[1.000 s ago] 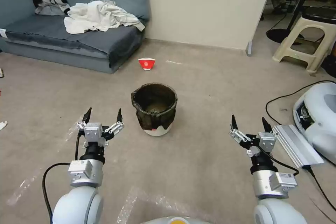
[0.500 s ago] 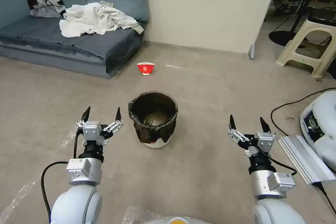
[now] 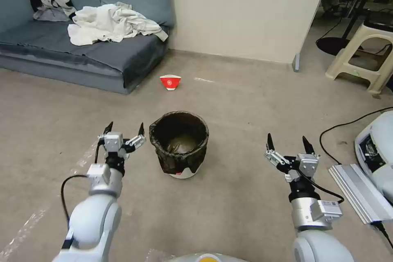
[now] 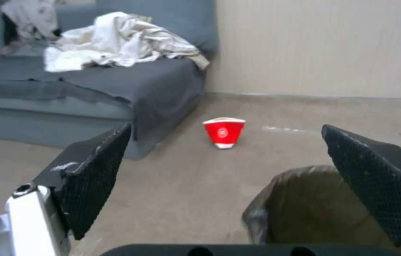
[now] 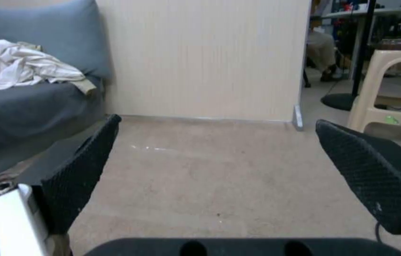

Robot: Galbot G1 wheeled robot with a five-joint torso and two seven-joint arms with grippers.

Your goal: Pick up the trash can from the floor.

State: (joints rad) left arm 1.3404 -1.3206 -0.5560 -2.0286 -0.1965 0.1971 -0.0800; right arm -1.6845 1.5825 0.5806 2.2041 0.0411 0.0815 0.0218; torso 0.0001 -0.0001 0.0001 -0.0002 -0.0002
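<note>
Dark crinkled plastic folds over the rim of the trash can [image 3: 179, 143], which stands upright on the floor [image 3: 229, 102], well out from the sofa [image 3: 82, 55]. The left hand [image 3: 125, 133] hovers just beside it with fingers spread; the right hand [image 3: 288, 146], also spread, waits well apart. A good grasp likely means one finger inside the rim and one outside, pinching wall and bag together. From the left wrist, the can's rim sits by one finger [image 4: 376, 177], with a red cup [image 4: 223, 131] beyond.

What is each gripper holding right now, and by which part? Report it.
Nothing is held. The left gripper is open beside the trash can, not touching it; the right gripper is open over bare floor.
</note>
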